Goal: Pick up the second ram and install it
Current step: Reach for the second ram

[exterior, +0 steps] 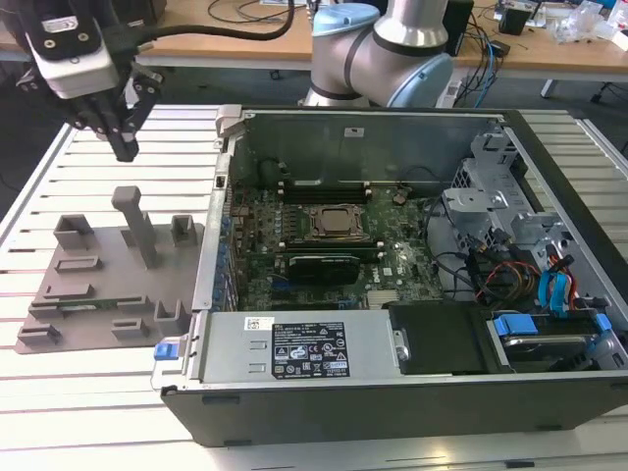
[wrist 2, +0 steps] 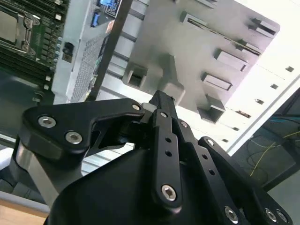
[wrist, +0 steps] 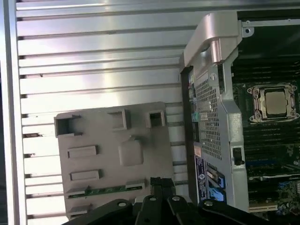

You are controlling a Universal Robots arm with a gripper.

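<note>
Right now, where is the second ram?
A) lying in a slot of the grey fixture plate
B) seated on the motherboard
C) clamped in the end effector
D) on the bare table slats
A: the green second ram lies in a slot of the grey fixture plate, while the end effector hangs above the plate, apart from it.
</note>
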